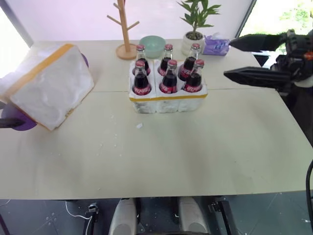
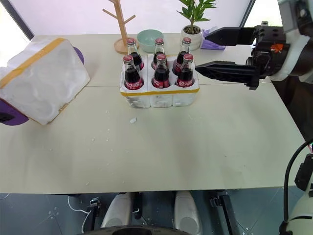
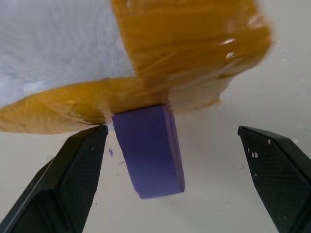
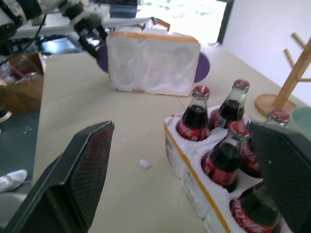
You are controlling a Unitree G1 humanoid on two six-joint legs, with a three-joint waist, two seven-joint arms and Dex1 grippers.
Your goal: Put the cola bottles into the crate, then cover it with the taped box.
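With both jaws apart, the left gripper (image 3: pixel 170 184) is shown at the taped box (image 1: pixel 46 85) at frame left, to be seized squarely and lowered over the bottle-filled crate (image 1: pixel 167 100) at upper centre.

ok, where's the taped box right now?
In the left eye view the taped box lies tilted at the table's far left, propped on purple objects, left of the crate, which holds six cola bottles.
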